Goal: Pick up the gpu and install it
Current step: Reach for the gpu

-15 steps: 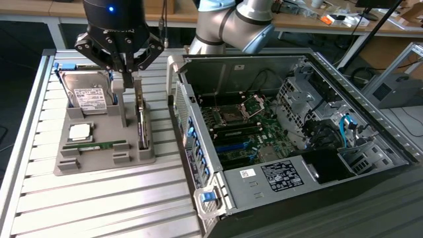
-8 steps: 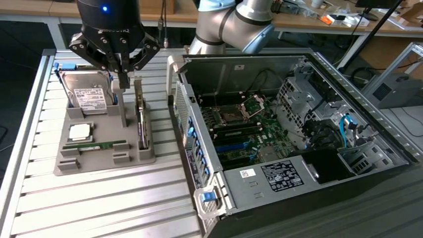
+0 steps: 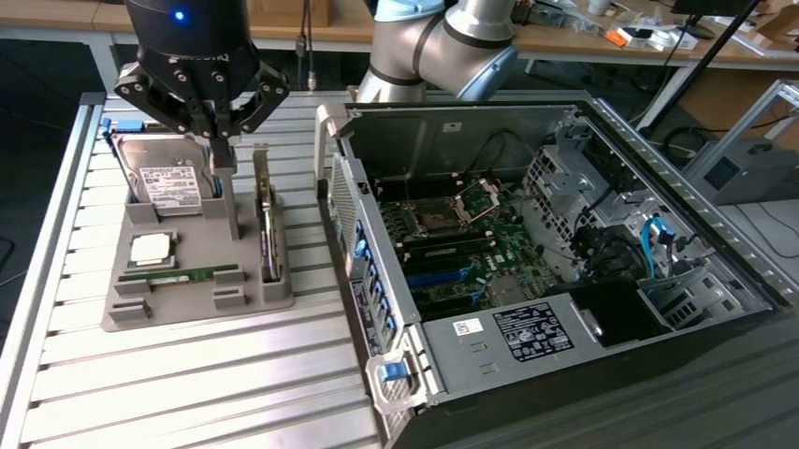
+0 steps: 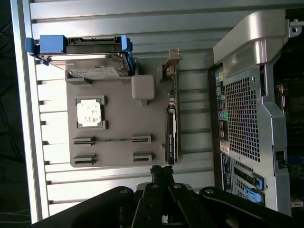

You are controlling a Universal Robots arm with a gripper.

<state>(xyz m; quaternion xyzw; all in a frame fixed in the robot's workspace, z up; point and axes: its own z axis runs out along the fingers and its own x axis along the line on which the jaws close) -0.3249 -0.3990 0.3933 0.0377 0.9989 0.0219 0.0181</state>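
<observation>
Exterior view: finding the gripper [image 3: 223,157] hanging above the grey tray [image 3: 187,297], clenched tight at the tips and grasping nothing. Placing those pinched tips, by eye, in front of the hard drive [image 3: 168,178] and a little toward the exterior view's left of the gpu [image 3: 266,224], touching neither.

Seeing the gpu standing on edge in the tray's slot nearest the computer case [image 3: 537,234], running lengthwise along that side with its silver bracket at the far end. Noting the hard drive propped up at the tray's far end, showing its white label to the camera. Spotting a square processor chip [image 3: 152,247] lying flat in its pocket, and a narrow green memory stick [image 3: 187,276] lying in a groove nearer the camera. Seeing the tray sitting on a slatted metal table [image 3: 187,383], just beside the case, itself lying open and exposing its board. Following the robot arm [image 3: 437,47] reaching in from behind the case.

Wrist view: looking down past the closed tips onto the whole tray from well above. Finding the tips lining up roughly with the gpu's near end. Seeing the card sitting between the tray's flat middle and the case's perforated rear panel, apart from the case.
</observation>
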